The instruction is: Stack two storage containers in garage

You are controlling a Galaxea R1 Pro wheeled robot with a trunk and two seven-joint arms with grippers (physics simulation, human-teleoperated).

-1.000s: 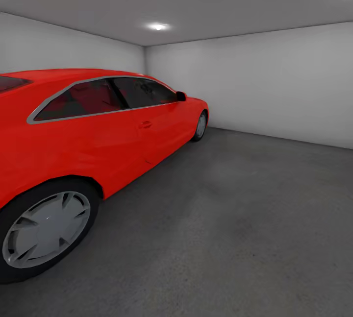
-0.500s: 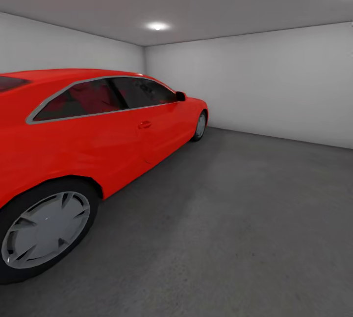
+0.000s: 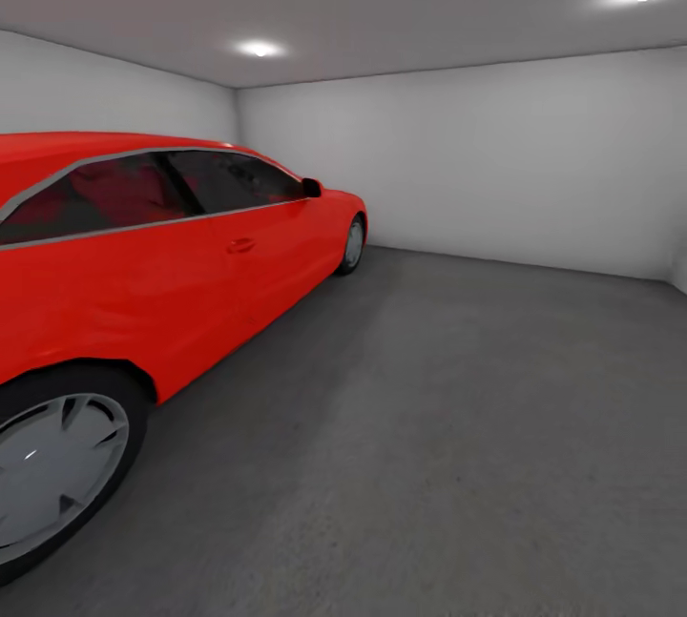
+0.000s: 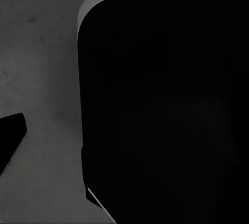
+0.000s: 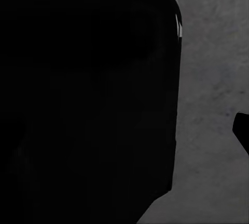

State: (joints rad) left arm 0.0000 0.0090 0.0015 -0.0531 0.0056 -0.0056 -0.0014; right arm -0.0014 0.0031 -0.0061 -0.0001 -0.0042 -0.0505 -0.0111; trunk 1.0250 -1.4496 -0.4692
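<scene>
I am in the garage, facing its white back wall. The dark grey concrete floor stretches ahead and to the right. The two storage containers and the living room are out of view. In the left wrist view a big black rounded body hangs over the floor, with a small dark tip at the picture's edge. The right wrist view holds a similar black body and a dark tip over the floor. Neither view lets me tell how the jaws stand.
A shiny red car fills the left side, its rear wheel close to me and its nose toward the back wall. Two ceiling lights glow overhead. Open floor lies to the right of the car.
The whole head view has shifted: the camera has turned to the right, so the car sits further left in the picture and a second ceiling light shows at the upper right.
</scene>
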